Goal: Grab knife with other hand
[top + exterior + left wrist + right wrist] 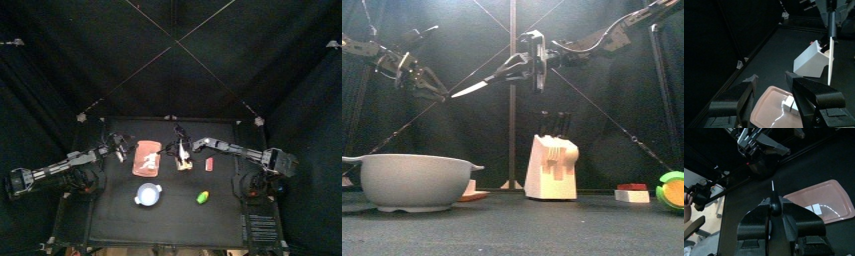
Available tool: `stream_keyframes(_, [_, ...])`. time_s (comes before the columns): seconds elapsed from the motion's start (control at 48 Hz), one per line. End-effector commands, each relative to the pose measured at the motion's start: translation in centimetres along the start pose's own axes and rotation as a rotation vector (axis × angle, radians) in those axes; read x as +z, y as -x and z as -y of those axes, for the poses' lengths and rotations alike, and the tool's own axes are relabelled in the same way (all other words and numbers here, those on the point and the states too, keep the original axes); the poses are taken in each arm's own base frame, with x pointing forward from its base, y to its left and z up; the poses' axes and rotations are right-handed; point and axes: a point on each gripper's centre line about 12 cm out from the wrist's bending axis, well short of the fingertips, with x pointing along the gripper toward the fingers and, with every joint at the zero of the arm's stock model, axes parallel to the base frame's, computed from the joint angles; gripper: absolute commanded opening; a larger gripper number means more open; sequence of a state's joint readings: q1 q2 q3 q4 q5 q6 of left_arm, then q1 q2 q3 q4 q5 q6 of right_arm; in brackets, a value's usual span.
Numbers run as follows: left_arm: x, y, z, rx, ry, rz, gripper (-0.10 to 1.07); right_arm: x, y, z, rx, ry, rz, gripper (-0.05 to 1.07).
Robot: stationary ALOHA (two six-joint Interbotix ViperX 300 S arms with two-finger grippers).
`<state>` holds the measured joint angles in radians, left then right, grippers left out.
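The knife [476, 88], a slim pale blade, hangs in the air above the table, and my right gripper [537, 50] is shut on its handle end. In the right wrist view the blade [773, 190] sticks straight out from between the closed jaws [774, 210]. My left gripper [406, 68] hovers open to the left of the blade tip, apart from it, with nothing between its fingers. The left wrist view shows its open jaws [771, 77] above the salmon-pink board [774, 110], with the knife [831, 60] hanging further off.
A white knife block [552, 165] stands mid-table below the right gripper. A grey bowl [416, 180] sits at the front left. A small red block [632, 193] and a green object [672, 188] lie at the front right. The board [147, 157] lies flat between the arms.
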<state>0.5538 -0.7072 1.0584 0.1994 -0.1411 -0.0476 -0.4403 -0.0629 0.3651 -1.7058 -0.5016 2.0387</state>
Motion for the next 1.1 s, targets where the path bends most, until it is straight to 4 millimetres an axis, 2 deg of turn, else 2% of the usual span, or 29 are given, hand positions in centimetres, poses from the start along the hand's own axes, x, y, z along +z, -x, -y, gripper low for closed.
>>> stream_keyframes(0.0, [1.2, -0.7, -0.6, 0.016, 0.000, 0.031, 0.86, 1.8, 1.4, -1.1, 0.011, 0.030, 0.053, 0.54])
stream_keyframes(0.188, [0.0, -1.5, 0.7, -0.042, -0.044, 0.078, 0.86, 1.4, 2.0, -1.0, 0.002, 0.034, 0.048, 0.54])
stream_keyframes(0.438, [-2.2, -1.1, 2.6, -0.140, -0.006, 0.180, 0.87, 0.7, 2.6, -0.4, -0.020, 0.031, 0.037, 0.54])
stream_keyframes(0.583, [-2.2, -0.7, 3.7, -0.247, -0.013, 0.234, 0.87, 0.8, 2.6, -0.5, -0.021, 0.052, 0.036, 0.54])
stream_keyframes(0.958, [-2.9, -0.1, 1.4, -0.398, 0.050, 0.301, 0.87, 0.5, 2.2, -0.2, -0.014, 0.080, 0.047, 0.54])
stream_keyframes(1.083, [-3.3, -0.7, 1.7, -0.450, 0.056, 0.304, 0.86, 0.5, 1.9, 0.1, -0.026, 0.097, 0.057, 0.54])
